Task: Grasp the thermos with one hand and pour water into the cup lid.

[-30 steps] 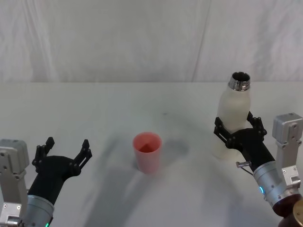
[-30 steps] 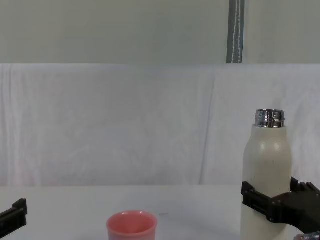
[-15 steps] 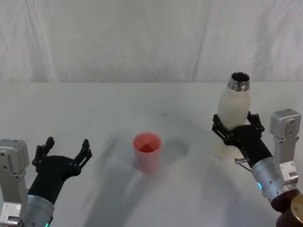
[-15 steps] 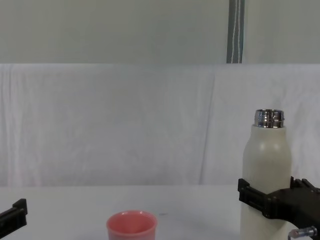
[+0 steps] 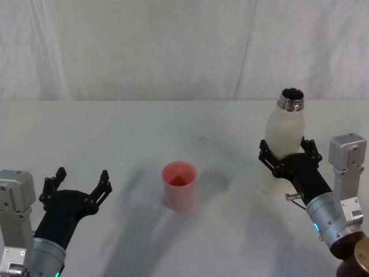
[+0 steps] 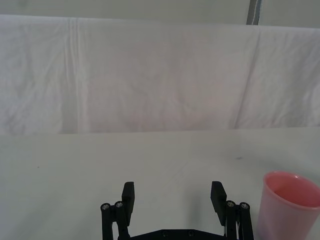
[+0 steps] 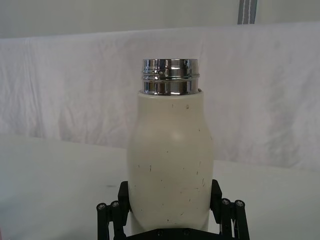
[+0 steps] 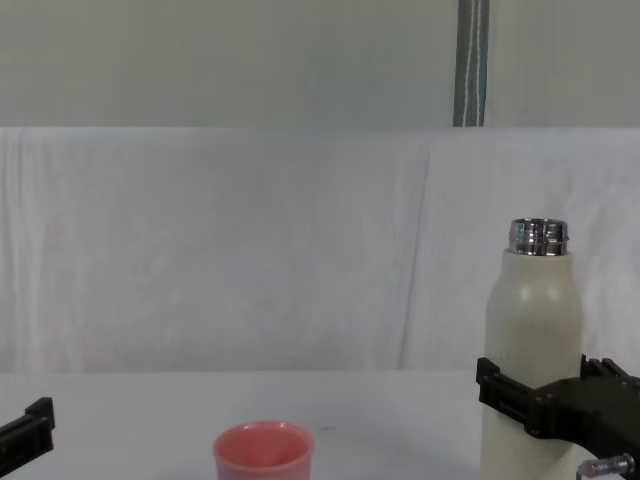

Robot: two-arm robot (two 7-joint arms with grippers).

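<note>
Now your right gripper (image 5: 289, 154) is clamped around the lower body of the bottle (image 5: 283, 138), which stands upright on the table (image 5: 144, 127), cap off. Your pink cup (image 5: 179, 185) lid sits well to its left. Your left gripper (image 5: 79, 185) rests spread apart, holding nothing.

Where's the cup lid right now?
The pink cup lid stands upright mid-table in the head view, between the open left gripper and the thermos.
</note>
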